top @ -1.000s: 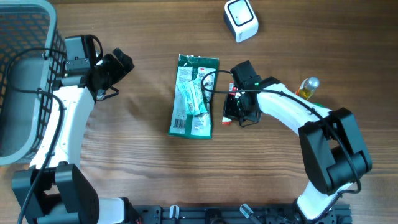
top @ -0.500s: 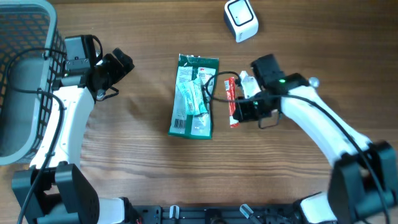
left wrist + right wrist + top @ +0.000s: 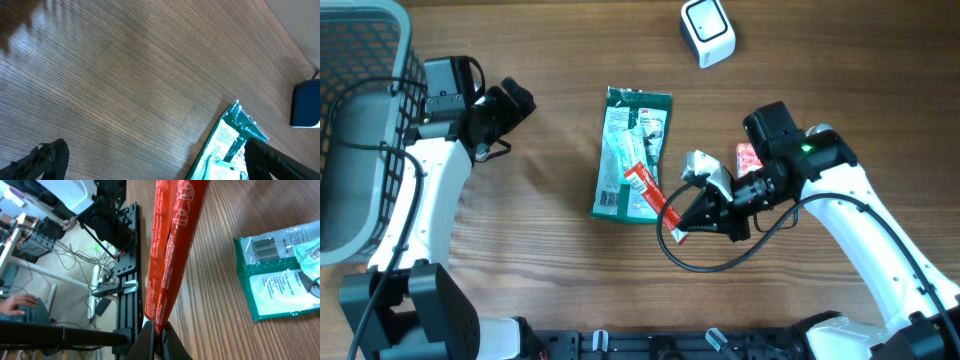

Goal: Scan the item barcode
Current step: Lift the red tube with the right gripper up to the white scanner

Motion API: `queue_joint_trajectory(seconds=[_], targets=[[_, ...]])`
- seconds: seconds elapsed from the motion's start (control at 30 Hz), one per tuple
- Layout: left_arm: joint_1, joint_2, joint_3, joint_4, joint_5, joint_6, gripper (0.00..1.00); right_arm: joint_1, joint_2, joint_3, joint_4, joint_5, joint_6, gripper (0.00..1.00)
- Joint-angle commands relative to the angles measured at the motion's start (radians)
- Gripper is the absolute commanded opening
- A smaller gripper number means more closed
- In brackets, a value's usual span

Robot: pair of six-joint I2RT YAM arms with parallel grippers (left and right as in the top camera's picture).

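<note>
The right tool (image 3: 682, 228) is pressed together on one end of the red packet (image 3: 653, 196). It holds the packet up off the worktop (image 3: 550, 280). From above, the free end of the packet sticks out over the green pack (image 3: 633, 155), which lies flat. The white scanner (image 3: 707, 32) sits at the far edge, well apart from the packet. The left tool (image 3: 512, 104) is spread wide with nothing in it, near the basket (image 3: 360, 150).

The red packet looks long, thin and light. It looks soft and a bit bendy, and its skin is shiny, so I think it can flop or slip. Pinching it at the very end seems a good place, because the long sides stay bare for the scanner. I cannot see its barcode from here. A gentle squeeze should be enough.
</note>
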Motion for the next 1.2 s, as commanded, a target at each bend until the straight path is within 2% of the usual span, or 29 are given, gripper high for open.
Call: queue_joint_trajectory(seconds=[0.0, 0.27, 0.33, 0.37, 0.4, 0.43, 0.53, 0.6, 0.73, 0.93, 1.07, 1.17], targets=[[0.002, 0.004, 0.005, 0.003, -0.006, -0.009, 1.0, 0.001, -0.01, 0.013, -0.017, -0.022, -0.072, 0.04], [0.002, 0.004, 0.005, 0.003, -0.006, -0.009, 1.0, 0.001, -0.01, 0.012, -0.014, 0.014, -0.035, 0.04], [0.002, 0.004, 0.005, 0.003, -0.006, -0.009, 1.0, 0.0, -0.01, 0.014, 0.109, 0.027, 0.161, 0.04], [0.002, 0.004, 0.005, 0.003, -0.006, -0.009, 1.0, 0.0, -0.01, 0.021, 0.196, 0.062, 0.325, 0.04], [0.002, 0.004, 0.005, 0.003, -0.006, -0.009, 1.0, 0.001, -0.01, 0.035, 0.238, 0.101, 0.424, 0.04], [0.002, 0.004, 0.005, 0.003, -0.006, -0.008, 1.0, 0.001, -0.01, 0.065, 0.247, 0.147, 0.481, 0.04], [0.002, 0.004, 0.005, 0.003, -0.006, -0.009, 1.0, 0.012, -0.006, 0.217, 0.172, 0.266, 0.527, 0.04], [0.002, 0.004, 0.005, 0.003, -0.006, -0.009, 1.0, 0.014, -0.003, 0.357, 0.116, 0.41, 0.587, 0.04], [0.002, 0.004, 0.005, 0.003, -0.006, -0.009, 1.0, 0.014, 0.011, 0.541, 0.103, 0.605, 0.609, 0.04], [0.002, 0.004, 0.005, 0.003, -0.006, -0.009, 1.0, 0.014, 0.083, 0.544, 0.299, 1.043, 0.609, 0.04], [0.002, 0.004, 0.005, 0.003, -0.006, -0.009, 1.0, 0.014, 0.199, 0.543, 0.389, 1.212, 0.605, 0.04], [0.002, 0.004, 0.005, 0.003, -0.006, -0.009, 1.0, 0.014, 0.309, 0.543, 0.468, 1.307, 0.544, 0.04]])
